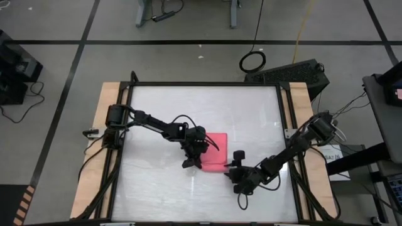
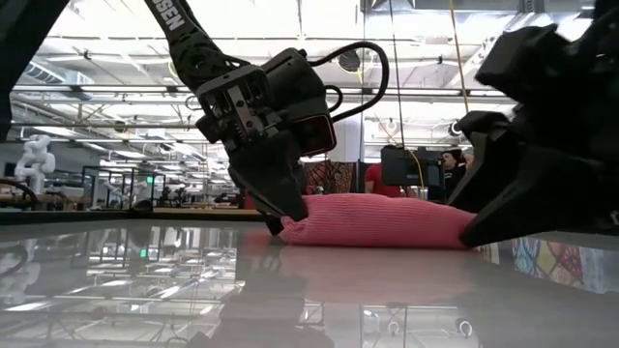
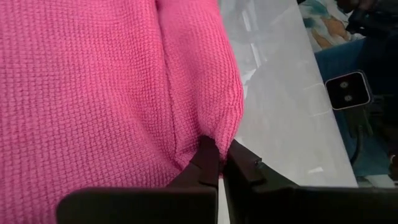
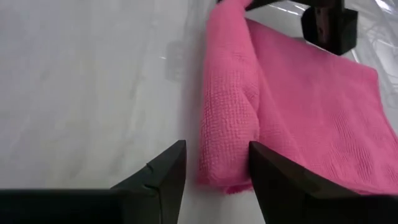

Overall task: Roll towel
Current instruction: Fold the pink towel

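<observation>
Both pincers at half-hidden towel [image 1: 215, 152]

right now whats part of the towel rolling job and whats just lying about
In the job: towel, left pincer pinching its folded edge, right pincer open at its other end.
Lying about: black cable coil on the floor beyond the table.

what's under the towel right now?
Only the white table shows around the towel. The left gripper pinches its rolled edge shut; whatever lies beneath the cloth is covered.
</observation>
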